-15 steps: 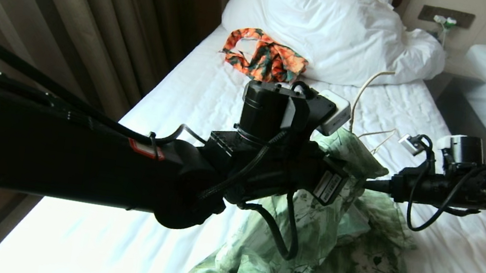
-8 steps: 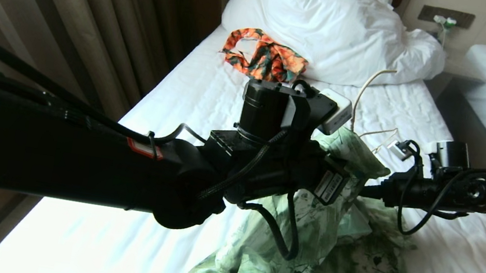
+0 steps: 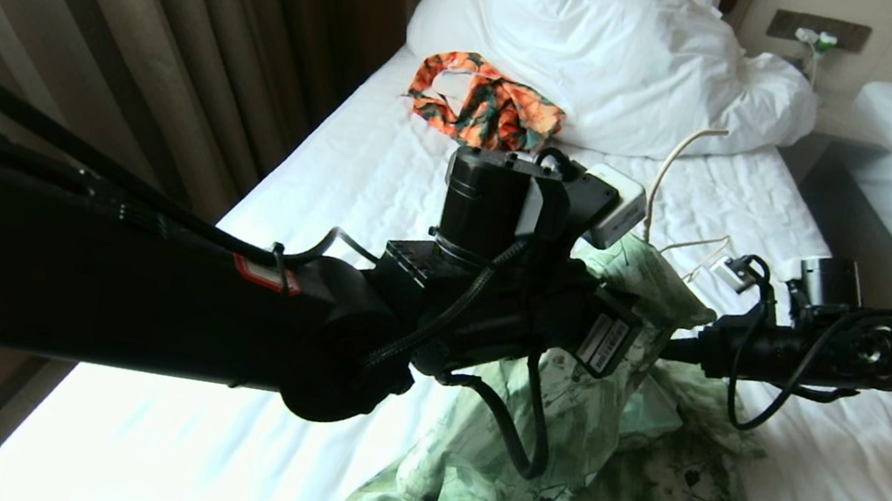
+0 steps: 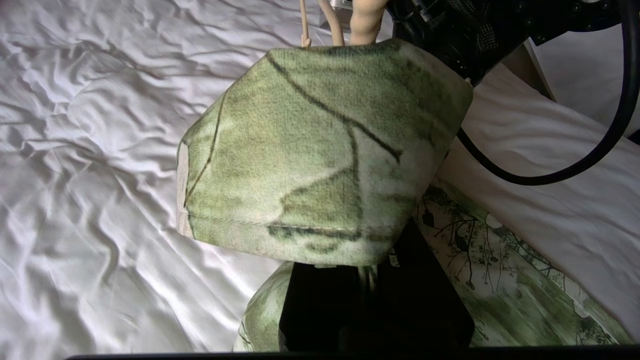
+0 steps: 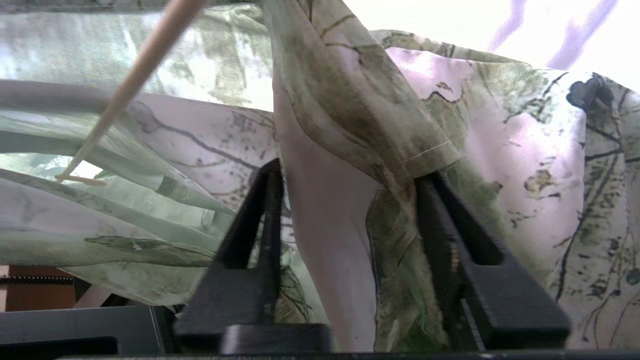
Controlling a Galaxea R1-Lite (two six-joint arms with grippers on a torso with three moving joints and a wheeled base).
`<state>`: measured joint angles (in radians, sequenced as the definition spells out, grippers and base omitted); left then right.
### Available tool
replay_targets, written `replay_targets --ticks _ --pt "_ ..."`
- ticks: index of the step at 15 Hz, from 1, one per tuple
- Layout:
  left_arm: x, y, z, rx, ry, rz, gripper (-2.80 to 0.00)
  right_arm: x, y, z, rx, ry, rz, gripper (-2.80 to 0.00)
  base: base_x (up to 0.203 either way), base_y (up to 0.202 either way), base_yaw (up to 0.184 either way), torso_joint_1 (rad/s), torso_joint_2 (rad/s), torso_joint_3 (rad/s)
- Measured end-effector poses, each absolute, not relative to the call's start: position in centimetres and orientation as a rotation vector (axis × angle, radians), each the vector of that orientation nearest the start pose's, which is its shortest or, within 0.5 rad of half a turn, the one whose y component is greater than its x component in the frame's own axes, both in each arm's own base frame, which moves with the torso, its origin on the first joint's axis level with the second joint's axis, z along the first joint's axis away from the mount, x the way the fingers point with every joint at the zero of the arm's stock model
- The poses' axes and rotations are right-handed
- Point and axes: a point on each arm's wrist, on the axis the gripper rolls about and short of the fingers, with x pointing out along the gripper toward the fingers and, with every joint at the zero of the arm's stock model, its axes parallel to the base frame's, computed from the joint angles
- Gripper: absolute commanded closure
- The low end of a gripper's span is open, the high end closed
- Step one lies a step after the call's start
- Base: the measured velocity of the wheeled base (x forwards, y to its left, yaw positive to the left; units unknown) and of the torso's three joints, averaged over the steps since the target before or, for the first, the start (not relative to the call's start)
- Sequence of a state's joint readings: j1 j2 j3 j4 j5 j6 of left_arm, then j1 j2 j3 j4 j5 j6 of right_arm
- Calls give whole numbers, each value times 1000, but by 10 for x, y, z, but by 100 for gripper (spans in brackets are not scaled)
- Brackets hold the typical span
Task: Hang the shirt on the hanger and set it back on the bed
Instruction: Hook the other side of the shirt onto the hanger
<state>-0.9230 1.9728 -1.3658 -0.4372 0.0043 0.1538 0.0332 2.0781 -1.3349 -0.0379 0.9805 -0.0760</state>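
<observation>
Right arm (image 3: 820,351) lower, hanger (image 3: 681,157) hook-up

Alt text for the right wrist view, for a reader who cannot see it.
The right gripper stands with jaws apart, a hanging fold of the shirt between them. A cream bar of the hanger crosses the cloth beyond.

The left arm (image 3: 138,302) is thick and black, with a small red label and a white barcode sticker (image 3: 604,343). Black cables loop around it. The right arm (image 3: 838,349) is thinner and black, with a looping cable. The right gripper (image 5: 350,240) has flat black fingers (image 5: 255,240).
</observation>
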Motion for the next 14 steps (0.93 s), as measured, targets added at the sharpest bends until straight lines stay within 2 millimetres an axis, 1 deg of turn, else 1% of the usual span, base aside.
replay_targets --ticks 4,9,11,14 --pt "243 -321 220 224 97 -930 0 397 29 146 292 591 976 0 0 0 0 0 0 0" --pt "233 -317 210 184 156 -940 0 404 9 165 361 505 904 0 0 0 0 0 0 0" --pt "231 -314 210 159 174 -938 0 406 3 168 366 486 889 0 0 0 0 0 0 0" --pt "222 -309 197 169 220 -949 0 407 -5 169 367 474 870 0 0 0 0 0 0 0"
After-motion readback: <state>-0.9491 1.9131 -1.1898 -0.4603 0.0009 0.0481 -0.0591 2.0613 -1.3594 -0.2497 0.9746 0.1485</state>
